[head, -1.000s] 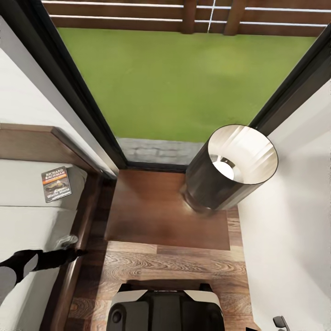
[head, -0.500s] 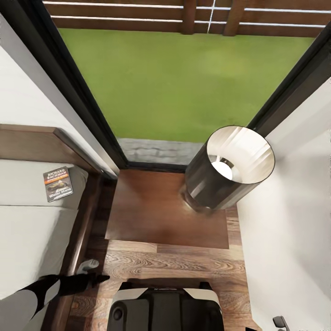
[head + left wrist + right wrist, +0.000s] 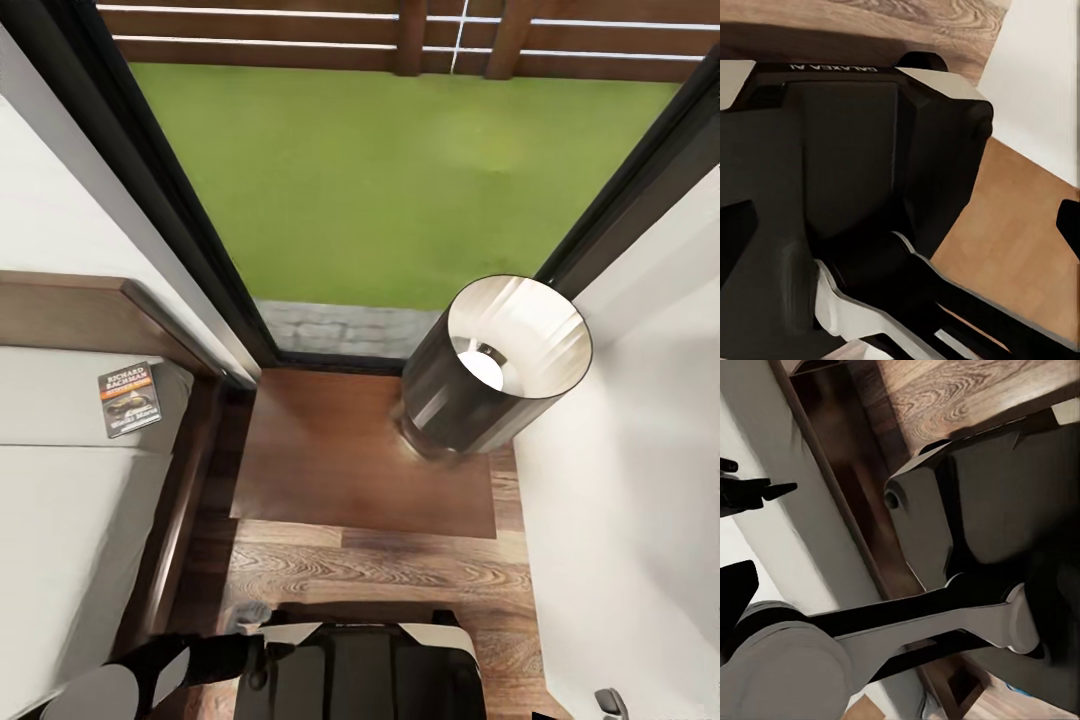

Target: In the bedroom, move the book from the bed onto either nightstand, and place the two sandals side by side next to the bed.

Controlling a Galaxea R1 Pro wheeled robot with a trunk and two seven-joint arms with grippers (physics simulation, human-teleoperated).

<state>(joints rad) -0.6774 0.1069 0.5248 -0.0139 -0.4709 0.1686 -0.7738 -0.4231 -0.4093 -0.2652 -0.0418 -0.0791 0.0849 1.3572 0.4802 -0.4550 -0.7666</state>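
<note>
The book (image 3: 131, 399) lies flat on the pale mattress of the bed (image 3: 70, 500), near the headboard and close to the bed's right edge. To the right of the bed stands a nightstand (image 3: 330, 460) with a glossy brown top. My left gripper (image 3: 252, 615) hangs low over the front left part of my base, far from the book, with nothing in it. One of its fingertips (image 3: 1069, 225) shows at the edge of the left wrist view, well away from the other. A sliver of my right gripper (image 3: 610, 703) peeks in at the bottom right. The sandals are out of view.
A dark cylindrical lamp (image 3: 495, 365) takes up the right part of the nightstand's top. Behind it is a tall dark-framed window (image 3: 400, 180) onto grass and a fence. A white wall (image 3: 630, 480) closes the right side. My base (image 3: 360, 670) fills the narrow strip of floor.
My left arm has drawn back from the bed's edge to over the front left part of my base. The book has not moved.
</note>
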